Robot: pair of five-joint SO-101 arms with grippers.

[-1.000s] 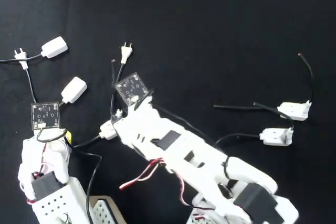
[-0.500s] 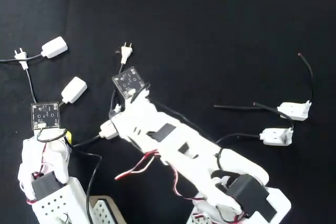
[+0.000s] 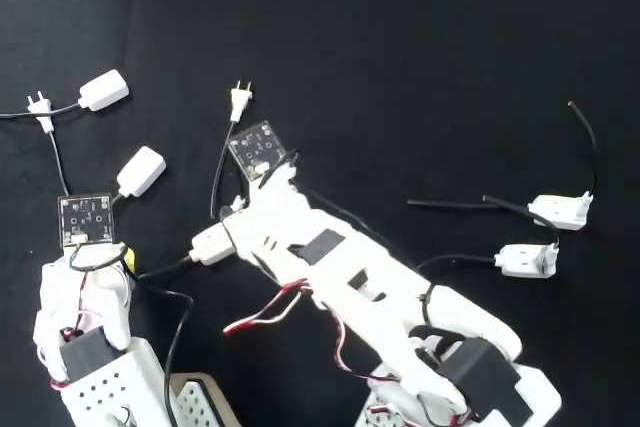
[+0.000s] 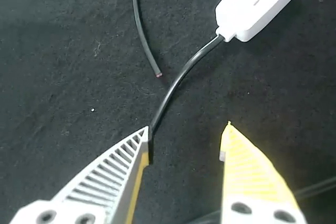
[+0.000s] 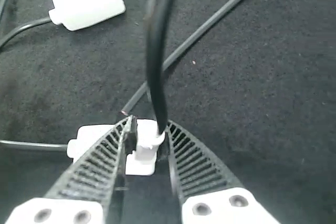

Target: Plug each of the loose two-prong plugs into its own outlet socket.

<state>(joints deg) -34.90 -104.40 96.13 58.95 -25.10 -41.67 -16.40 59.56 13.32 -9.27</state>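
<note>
My right gripper [image 5: 149,125] is shut on a white two-prong plug [image 5: 143,150] whose black cable runs up out of the jaws. A white outlet socket [image 5: 89,141] lies right beside that plug; whether they touch I cannot tell. In the high view this gripper [image 3: 230,219] sits just above that socket [image 3: 207,243]. My left gripper [image 4: 186,128] hangs open over a black cable that leads to another white socket [image 4: 257,1]. A loose plug [image 3: 240,99] lies at centre left and another [image 3: 38,105] at the far left.
Two more sockets [image 3: 103,89] [image 3: 140,171] lie at the left. Another pair of sockets [image 3: 560,209] [image 3: 525,259] with black leads lies at the right. A bare cable end [image 4: 157,74] lies ahead of the left gripper. Black cables cross the cloth around both grippers.
The right arm's wrist has turned and shifted slightly up the table and to the right, with the plug still held. The left arm has kept still.
</note>
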